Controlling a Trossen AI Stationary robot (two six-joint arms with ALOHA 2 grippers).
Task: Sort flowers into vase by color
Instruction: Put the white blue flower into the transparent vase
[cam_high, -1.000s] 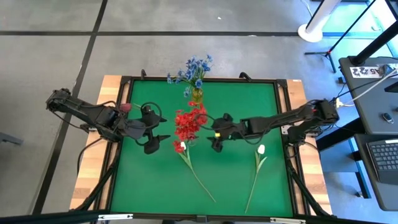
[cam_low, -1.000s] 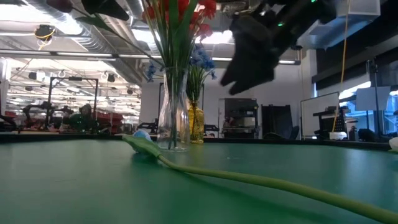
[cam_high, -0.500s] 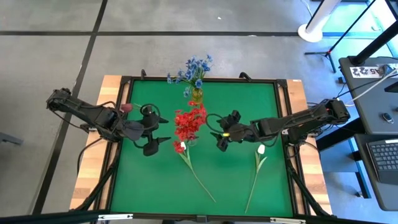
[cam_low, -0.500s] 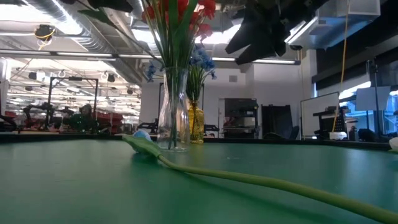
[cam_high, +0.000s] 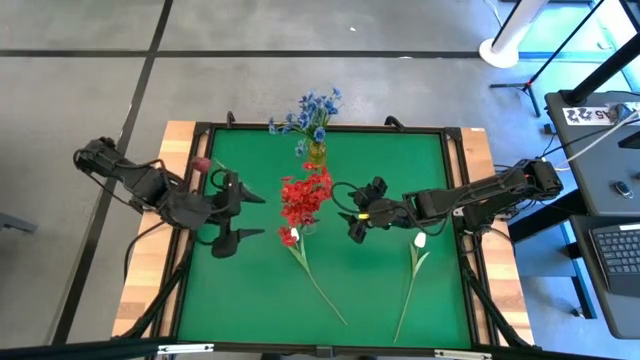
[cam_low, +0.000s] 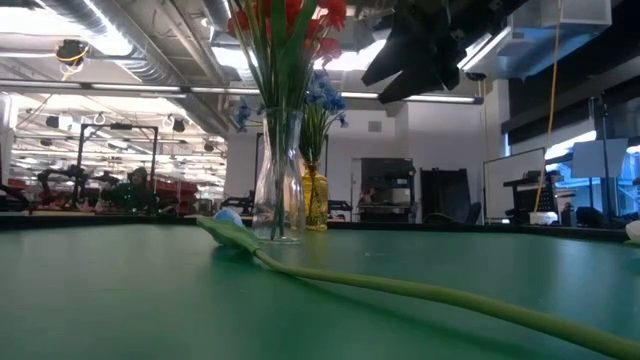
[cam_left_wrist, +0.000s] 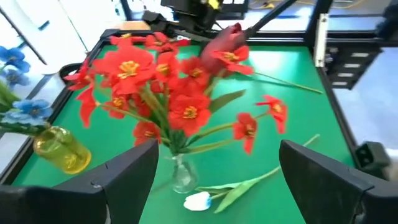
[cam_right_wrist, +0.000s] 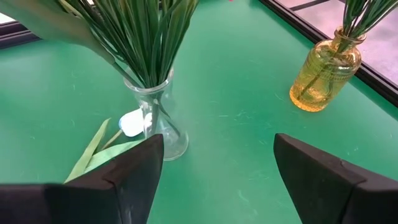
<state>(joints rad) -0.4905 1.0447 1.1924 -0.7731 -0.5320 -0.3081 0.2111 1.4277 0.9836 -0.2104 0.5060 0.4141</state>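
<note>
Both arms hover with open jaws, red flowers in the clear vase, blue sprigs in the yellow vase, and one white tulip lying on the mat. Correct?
Not quite: the high view shows two white tulips on the mat, not one. The rest holds.

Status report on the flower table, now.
Left gripper open, right gripper open, both empty, flanking clear vase of red flowers. Two white tulips lying on mat. Nothing in the way.

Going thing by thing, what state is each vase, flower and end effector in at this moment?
Clear vase: upright, holding red flowers.
Yellow vase: upright, holding blue flowers.
White flower: lying beside clear vase.
Second white flower: lying near table's right edge.
Left end effector: open, empty.
Right end effector: open, empty.
</note>
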